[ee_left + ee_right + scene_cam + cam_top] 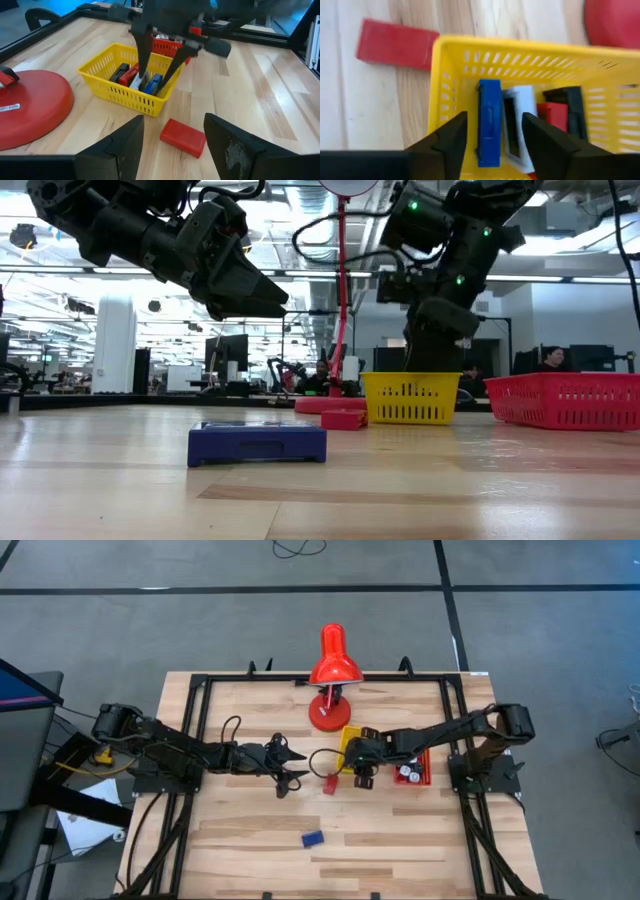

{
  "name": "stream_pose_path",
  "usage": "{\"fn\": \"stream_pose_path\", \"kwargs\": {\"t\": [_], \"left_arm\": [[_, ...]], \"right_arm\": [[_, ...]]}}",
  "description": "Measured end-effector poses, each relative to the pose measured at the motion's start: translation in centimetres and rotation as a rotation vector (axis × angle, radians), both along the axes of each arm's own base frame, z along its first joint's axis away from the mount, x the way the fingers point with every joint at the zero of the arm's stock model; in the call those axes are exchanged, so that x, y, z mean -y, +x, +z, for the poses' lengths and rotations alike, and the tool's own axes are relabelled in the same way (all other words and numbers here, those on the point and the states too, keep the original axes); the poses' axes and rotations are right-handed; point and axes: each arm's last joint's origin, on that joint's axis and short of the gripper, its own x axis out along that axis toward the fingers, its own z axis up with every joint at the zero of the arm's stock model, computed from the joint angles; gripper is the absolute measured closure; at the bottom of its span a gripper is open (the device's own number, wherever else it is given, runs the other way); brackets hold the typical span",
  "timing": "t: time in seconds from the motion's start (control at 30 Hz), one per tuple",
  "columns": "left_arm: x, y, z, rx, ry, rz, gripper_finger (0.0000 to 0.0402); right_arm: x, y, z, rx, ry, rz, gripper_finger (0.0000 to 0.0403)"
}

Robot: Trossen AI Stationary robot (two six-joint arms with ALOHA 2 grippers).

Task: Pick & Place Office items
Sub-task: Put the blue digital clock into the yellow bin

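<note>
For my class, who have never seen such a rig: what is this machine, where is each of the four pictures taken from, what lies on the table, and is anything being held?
It is a robot with two dark arms at a wooden table, each ending in a two-finger gripper. One picture looks straight down, one looks level across the tabletop, and two come from cameras on the wrists.

On the table stand a red desk lamp, a yellow basket holding small flat blocks, and a red tray. A red block lies beside the basket and a blue block lies apart, nearer the front.

The right gripper hangs open over the basket, above a blue block inside. The left gripper is open near the red block. Neither holds anything.
</note>
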Motion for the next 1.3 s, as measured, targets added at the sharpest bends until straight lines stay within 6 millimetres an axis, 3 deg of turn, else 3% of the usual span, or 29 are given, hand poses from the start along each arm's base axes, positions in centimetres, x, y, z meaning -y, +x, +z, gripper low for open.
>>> {"fn": "stream_pose_path", "kwargs": {"t": [0.33,0.63,0.87,1.1,1.3], "left_arm": [[0.6,0.9,-2.5,-0.061,-0.052,-0.077,0.0196],[2.4,2.5,-3.6,-0.101,-0.12,-0.268,0.0099],[6.6,2.2,-3.5,-0.188,-0.1,-0.364,0.0049],[11.7,1.3,-2.4,-0.236,0.058,-0.241,0.0048],[14.0,0.5,-2.6,-0.204,0.02,-0.166,0.005]], "right_arm": [[-0.9,-1.4,4.9,0.18,0.004,0.031,0.0175],[-3.6,-1.4,6.0,0.265,0.012,0.132,0.0173],[-4.1,-1.5,6.0,0.258,0.013,0.152,0.0172],[-3.6,-1.5,6.0,0.259,0.011,0.134,0.0172],[-3.6,-1.5,5.9,0.261,0.023,0.117,0.0172]]}}
